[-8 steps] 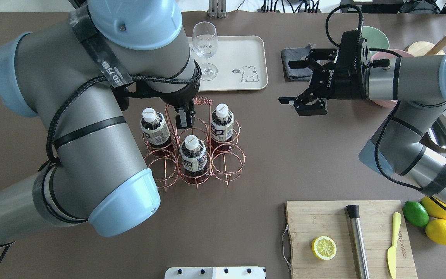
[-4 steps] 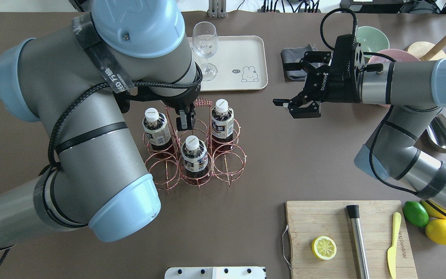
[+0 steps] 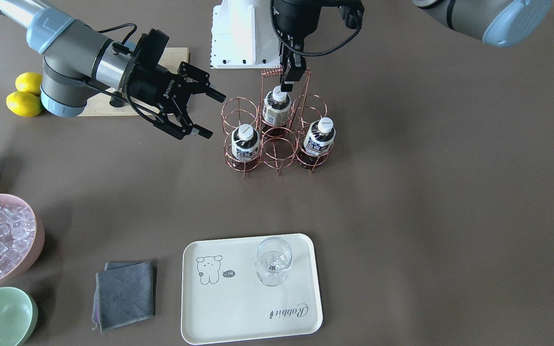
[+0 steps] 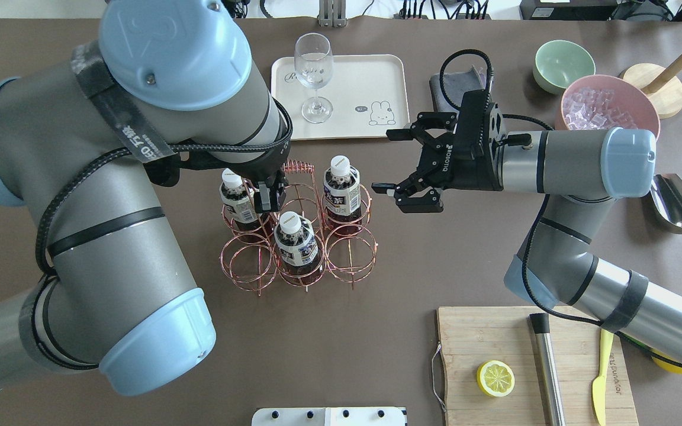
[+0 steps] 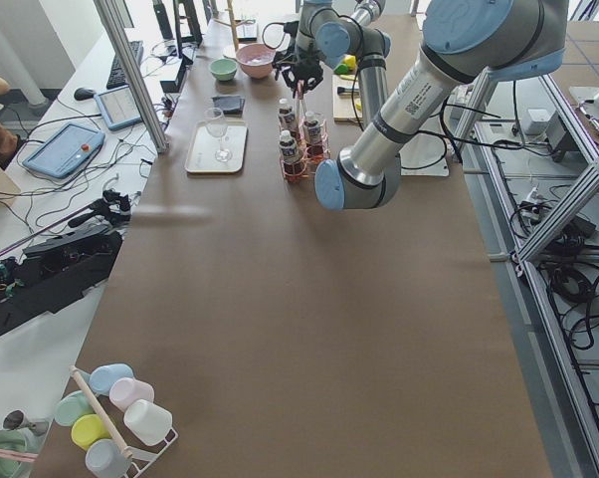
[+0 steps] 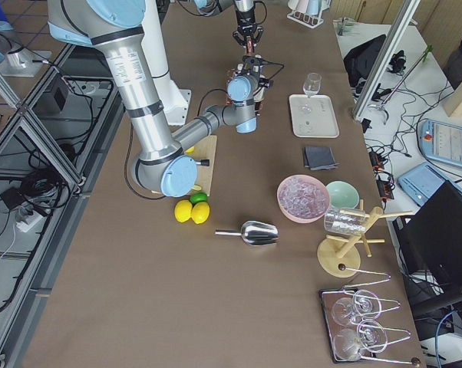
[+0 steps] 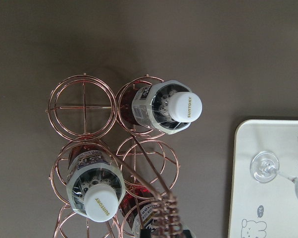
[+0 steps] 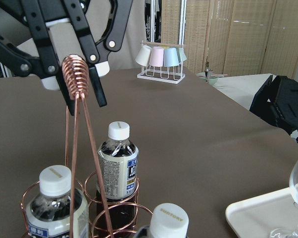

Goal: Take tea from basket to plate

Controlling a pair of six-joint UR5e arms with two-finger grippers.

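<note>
Overhead exterior: three teas (image 4: 296, 239) upright in the basket (image 4: 350, 260)

The teas stand caps-up, long axes vertical, in one basket on the bench, near the one plate (image 4: 370, 77). The left end effector (image 4: 270, 198), fingers parted, straddles the handle above them. The right end effector (image 4: 391, 163), spread wide, hovers just beside the robot's-right tea.

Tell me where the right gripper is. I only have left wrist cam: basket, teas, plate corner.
Observer: The right gripper is open, short of the basket, aimed at the nearest tea.
Operator: And the left gripper?
Observer: The left gripper is at the handle's coil; grip can't be confirmed.
Operator: Plate?
Observer: The plate holds only a glass, on its script half; bear half bare.
</note>
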